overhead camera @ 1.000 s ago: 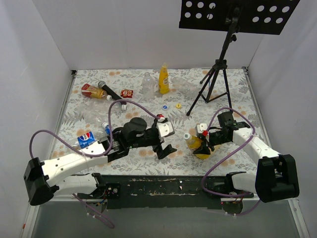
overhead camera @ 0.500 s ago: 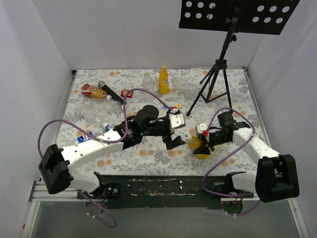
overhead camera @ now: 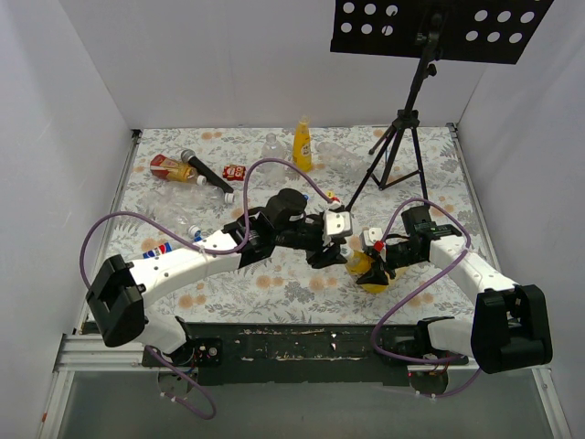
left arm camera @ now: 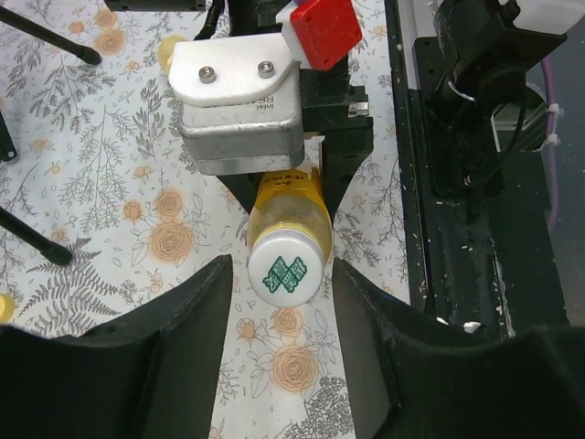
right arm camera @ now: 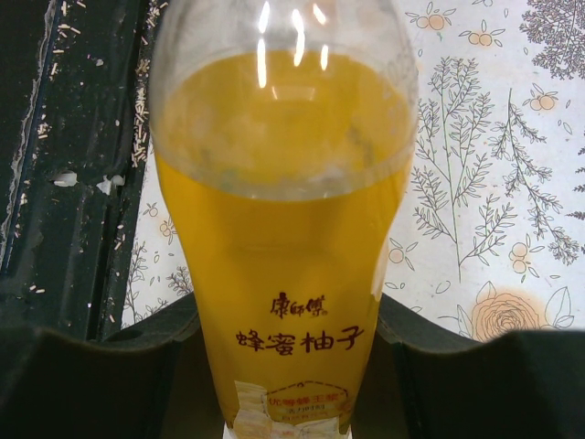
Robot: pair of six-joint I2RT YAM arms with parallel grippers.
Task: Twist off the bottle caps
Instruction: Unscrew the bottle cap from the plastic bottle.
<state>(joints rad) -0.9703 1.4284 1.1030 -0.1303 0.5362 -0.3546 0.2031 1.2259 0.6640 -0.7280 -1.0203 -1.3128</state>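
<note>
An orange-yellow bottle (overhead camera: 367, 273) with a yellow label is held above the table near the front edge. My right gripper (overhead camera: 380, 260) is shut on its body; the right wrist view shows the bottle (right arm camera: 283, 274) clamped between both jaws of this gripper (right arm camera: 288, 375). Its white cap (left arm camera: 286, 273) with a green logo points at my left gripper (left arm camera: 281, 267). That gripper (overhead camera: 331, 253) is open, its fingers (left arm camera: 196, 320) on either side of the cap with a gap on both sides.
At the back stand an upright yellow bottle (overhead camera: 302, 146) and clear bottles (overhead camera: 271, 152). A red-labelled bottle (overhead camera: 169, 167) and a black microphone (overhead camera: 203, 170) lie back left. A tripod stand (overhead camera: 393, 155) is back right. A blue-labelled bottle (overhead camera: 159, 250) lies by the left arm.
My left arm has swung right and toward the back, bringing its open gripper up around the cap of the held bottle. The right gripper and bottle have not moved.
</note>
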